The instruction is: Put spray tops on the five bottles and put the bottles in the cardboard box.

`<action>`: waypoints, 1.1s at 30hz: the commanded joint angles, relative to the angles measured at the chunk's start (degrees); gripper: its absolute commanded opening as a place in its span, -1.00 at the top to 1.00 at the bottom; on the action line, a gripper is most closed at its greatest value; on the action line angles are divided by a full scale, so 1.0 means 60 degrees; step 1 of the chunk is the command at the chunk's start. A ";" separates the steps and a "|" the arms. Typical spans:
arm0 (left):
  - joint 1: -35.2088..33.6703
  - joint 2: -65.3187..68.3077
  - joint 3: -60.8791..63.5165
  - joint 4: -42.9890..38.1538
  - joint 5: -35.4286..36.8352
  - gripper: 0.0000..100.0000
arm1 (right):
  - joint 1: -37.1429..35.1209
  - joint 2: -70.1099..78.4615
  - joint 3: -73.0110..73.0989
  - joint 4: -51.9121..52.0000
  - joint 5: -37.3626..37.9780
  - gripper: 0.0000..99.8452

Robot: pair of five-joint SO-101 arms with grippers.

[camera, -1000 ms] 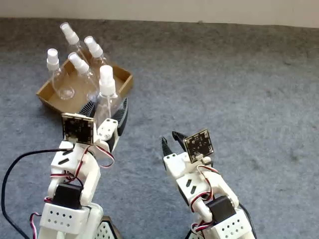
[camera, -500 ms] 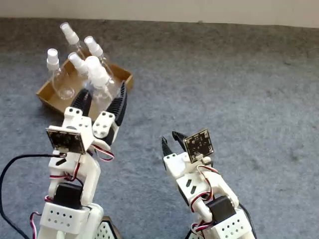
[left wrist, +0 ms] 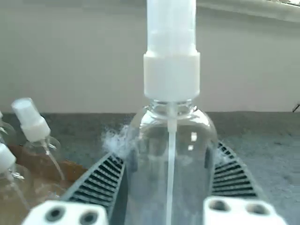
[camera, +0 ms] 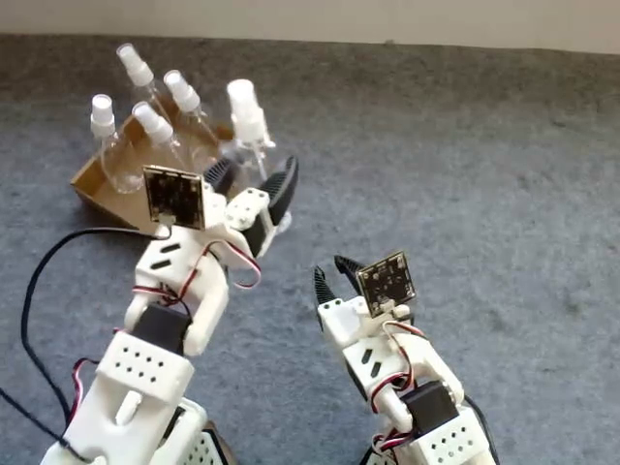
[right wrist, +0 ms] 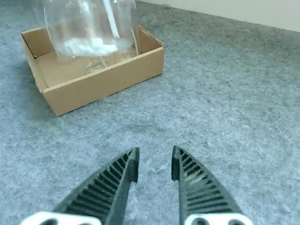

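Note:
My left gripper (camera: 254,181) is shut on a clear bottle (camera: 254,155) with a white spray top (camera: 245,105), held upright off the carpet by the right corner of the cardboard box (camera: 92,189). In the left wrist view the bottle (left wrist: 171,145) stands between the ribbed fingers (left wrist: 101,176), its spray top (left wrist: 172,61) above them. Several capped bottles (camera: 145,116) stand in the box. My right gripper (camera: 329,271) hovers low over the carpet to the right, open and holding nothing (right wrist: 154,157). From there the held bottle (right wrist: 89,28) shows in front of the box (right wrist: 103,82).
Grey carpet (camera: 465,174) covers the whole surface, with wide free room right of the box. A pale wall (camera: 387,19) runs along the back. A black cable (camera: 39,281) loops beside the left arm's base.
The left arm has swung to the right with the bottle, carrying it from the box's near side to beside its right corner. The right arm has not moved.

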 commanded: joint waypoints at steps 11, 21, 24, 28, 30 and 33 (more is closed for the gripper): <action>0.1487 0.2278 -0.0608 -0.2916 0.1172 0.93 | -0.0652 -0.0110 0.0593 -0.2322 0.0117 0.79; 0.2484 0.2454 -0.0535 -0.2901 0.1172 0.93 | -0.0740 -0.0110 0.0608 -0.2293 0.0117 0.79; 0.2571 0.2000 -0.0183 -0.2901 0.1158 0.93 | -0.0740 -0.0110 0.0623 -0.2278 0.0117 0.79; 0.2513 0.1121 0.0476 -0.2886 0.0718 0.93 | -0.0447 -0.0110 0.0608 -0.2278 0.0117 0.79; 0.2586 0.0696 0.0813 -0.2784 0.0264 0.93 | -0.0300 -0.0110 0.0608 -0.2278 0.0117 0.79; 0.2586 0.0242 0.0872 -0.1773 0.0147 0.92 | -0.0256 -0.0110 0.0623 -0.2278 0.0117 0.79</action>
